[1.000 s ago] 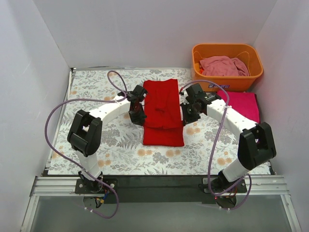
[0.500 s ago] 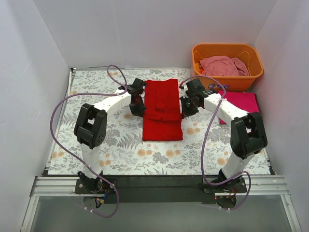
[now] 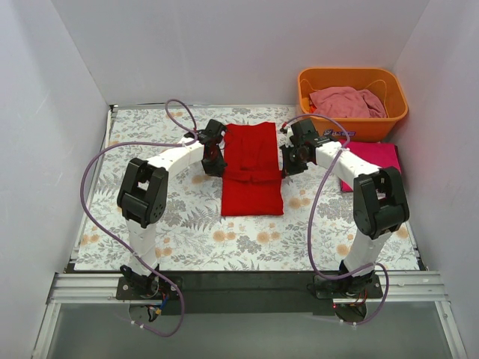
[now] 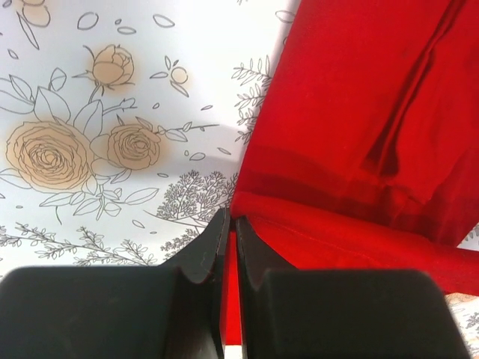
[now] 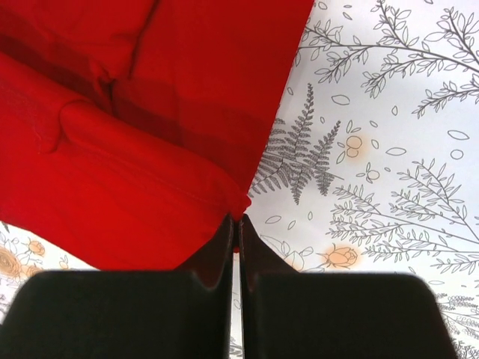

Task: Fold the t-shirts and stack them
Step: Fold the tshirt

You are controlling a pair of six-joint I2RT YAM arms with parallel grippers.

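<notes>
the red t-shirt (image 3: 253, 176) lies as a long narrow strip on the flowered table (image 3: 150, 134), straight between the two pairs of jaws, so its sleeves and sides look already folded in. the left gripper (image 4: 230, 221) is pressed together on the strip's left edge, with a sliver of red showing in the slit between its fingers. the right gripper (image 5: 236, 221) is pressed together too, nipping a red corner right at its tips. level with the jaws, a doubled ridge of cloth runs across the strip, with one layer lying beyond the jaws and another nearer than them, so i judge the crosswise halving fold is under way and not yet laid flat. outward of the right jaws, partly under that arm, the magenta t-shirt (image 3: 378, 161) sits flat as a neat rectangle, which reads as one shirt finished. beyond the right jaws and further out, the pale pink t-shirt (image 3: 344, 101) is a crumpled heap inside the orange basket (image 3: 352, 72), untouched. left to do, by my reckoning: finish the red fold, stack it with the magenta one, then fetch, fold and stack the pale pink one
</notes>
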